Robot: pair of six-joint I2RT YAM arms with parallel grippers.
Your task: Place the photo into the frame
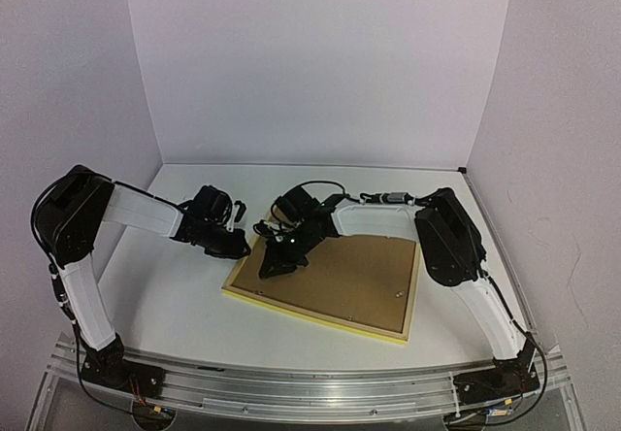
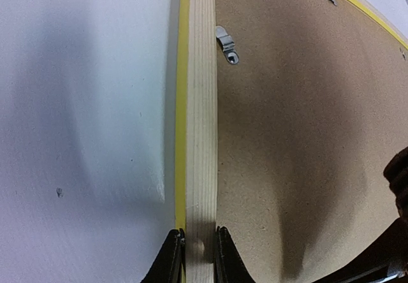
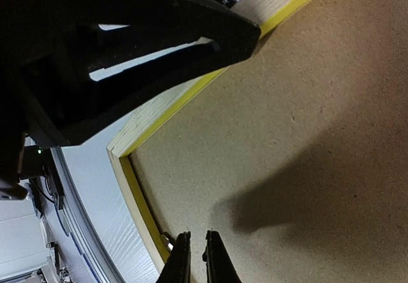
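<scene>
- The photo, a paper print of a white building, does not show in any view; it may lie under the board inside the frame, but this I cannot tell
- The large rectangular frame with a thin bright-yellow border and pale wood back lies face down and flat on the white table, a little turned
- A plain brown backing board fills the opening of the frame and seems to sit level in it
- A small metal clip lies on the board just beside the left rail; whether it and the other clips really lock the board, I cannot tell
- The left gripper is clamped on the pale wood rail at the left side of the frame, one finger on each side
- The right gripper is low over the board near that same rail, its jaws almost together with nothing seen between them
- In my judgement the filling of the frame is done or nearly done; what is left is probably to secure the clips and to turn the frame face up, which would show if the photo is inside
</scene>
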